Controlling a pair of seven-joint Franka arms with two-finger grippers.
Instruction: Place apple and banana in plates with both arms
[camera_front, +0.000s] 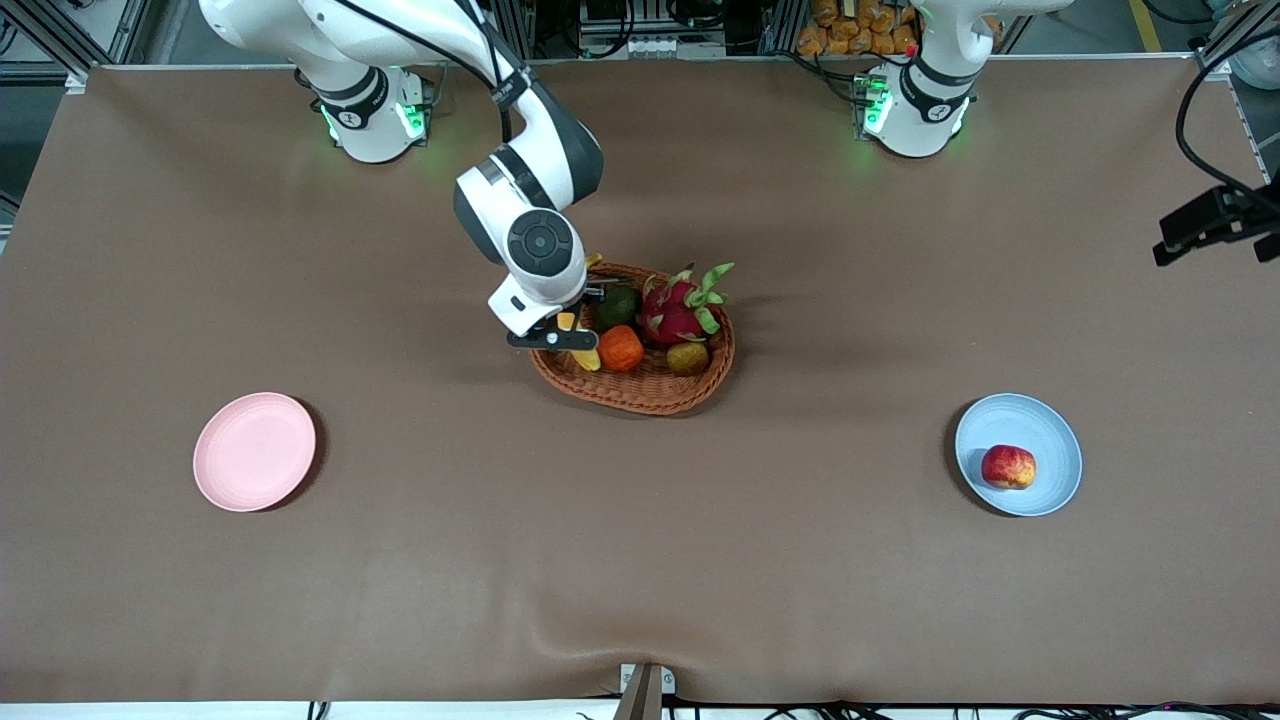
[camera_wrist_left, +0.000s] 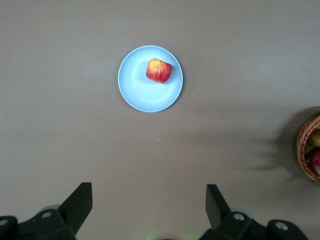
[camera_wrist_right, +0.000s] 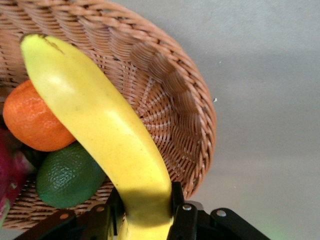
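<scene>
The red and yellow apple (camera_front: 1008, 467) lies in the light blue plate (camera_front: 1050, 430) toward the left arm's end of the table; both show in the left wrist view, apple (camera_wrist_left: 159, 70) and plate (camera_wrist_left: 140, 92). The pale pink plate (camera_front: 254, 451) lies bare toward the right arm's end. My right gripper (camera_front: 567, 335) is shut on the yellow banana (camera_wrist_right: 107, 130) over the brown wicker basket (camera_front: 640, 395); the banana (camera_front: 585, 356) is mostly hidden by the gripper in the front view. My left gripper (camera_wrist_left: 149, 205) is open and empty, high above the table.
The wicker basket (camera_wrist_right: 175, 95) in the table's middle holds an orange fruit (camera_front: 621, 349), a green fruit (camera_front: 617, 306), a pink dragon fruit (camera_front: 677, 308) and a small brownish fruit (camera_front: 688, 357). My black left gripper (camera_front: 1215, 225) juts in at the left arm's end.
</scene>
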